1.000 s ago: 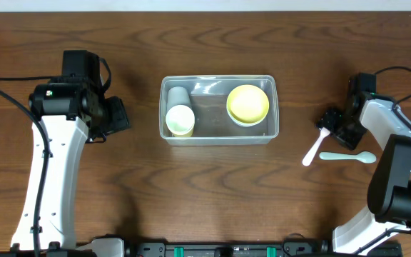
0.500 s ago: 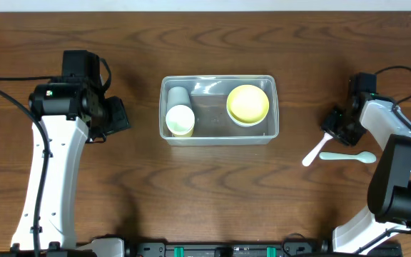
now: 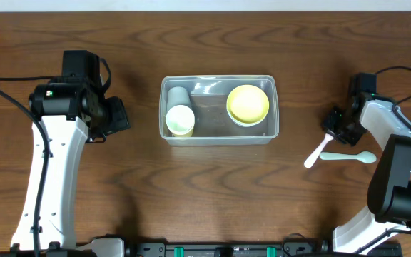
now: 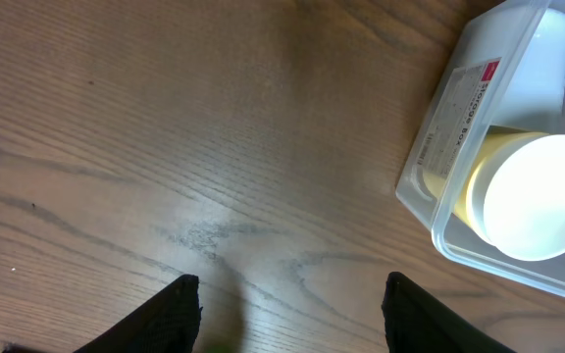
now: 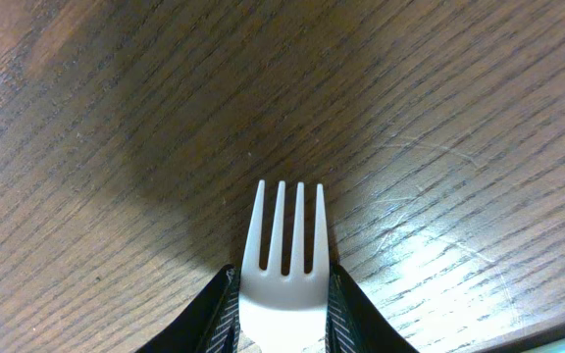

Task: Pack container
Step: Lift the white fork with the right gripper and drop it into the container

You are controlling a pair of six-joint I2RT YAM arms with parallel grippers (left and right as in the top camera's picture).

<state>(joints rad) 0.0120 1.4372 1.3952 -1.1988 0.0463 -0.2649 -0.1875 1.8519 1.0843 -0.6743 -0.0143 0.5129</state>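
Observation:
The clear container [image 3: 216,138] stands mid-table and holds a yellow bowl [image 3: 247,104] on its right side and two stacked-looking cups [image 3: 180,119] on its left. My right gripper [image 3: 333,129] is far to the right of it, shut on a white plastic fork [image 3: 313,155]. In the right wrist view the fork [image 5: 284,245] sits squeezed between both pads of the right gripper [image 5: 282,299], with its tines pointing away over the wood. My left gripper [image 3: 117,114] hovers left of the container, open and empty. In the left wrist view the container [image 4: 446,123] lies to the upper right of the left gripper [image 4: 290,294].
A pale mint spoon [image 3: 349,155] lies on the table just below my right gripper, beside the fork's handle. A cup [image 4: 533,194] inside the container faces the left wrist camera. Bare wooden tabletop surrounds the container on all sides.
My right gripper has closed its jaws onto the fork, and the fork's handle has shifted slightly. The left arm and the container have not moved.

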